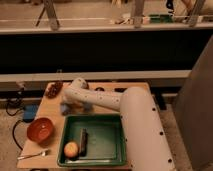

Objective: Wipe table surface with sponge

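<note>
Claw (67, 106) low over table surface (46, 108), just beyond green tray (93, 118)

Quick headcount: one table (52, 116), one green tray (95, 118) on it, and inside the tray one yellowish round fruit (71, 149) plus one dark stick-shaped thing (84, 140). Left of the tray there's one red bowl (40, 129) and one fork (34, 155), and behind the tray toward the far left sits one small dark reddish clump (53, 90), can't tell what it is. Then one white arm (105, 100) with its one gripper (74, 106), which is down at the table just behind the tray's far left corner.
</note>
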Available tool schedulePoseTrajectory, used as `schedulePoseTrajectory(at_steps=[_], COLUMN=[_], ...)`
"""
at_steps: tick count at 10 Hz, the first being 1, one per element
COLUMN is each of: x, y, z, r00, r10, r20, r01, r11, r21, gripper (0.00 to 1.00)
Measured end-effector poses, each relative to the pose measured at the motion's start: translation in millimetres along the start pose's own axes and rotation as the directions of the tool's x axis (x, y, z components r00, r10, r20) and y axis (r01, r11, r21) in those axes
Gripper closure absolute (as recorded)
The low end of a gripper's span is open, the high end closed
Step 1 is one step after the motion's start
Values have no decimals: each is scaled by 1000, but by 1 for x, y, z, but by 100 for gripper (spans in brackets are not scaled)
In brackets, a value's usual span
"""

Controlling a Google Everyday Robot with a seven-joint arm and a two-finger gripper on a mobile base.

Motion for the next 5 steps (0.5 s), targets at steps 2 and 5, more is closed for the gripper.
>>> schedulePoseTrajectory(at_steps=[2, 5], x=[16, 22], y=[-5, -32], z=[3, 13], r00=[1000, 999], r10=[-3, -28], r20=[-23, -22], r01=[3, 29], r11=[1000, 999], r21=[7, 37], gripper=[100, 100])
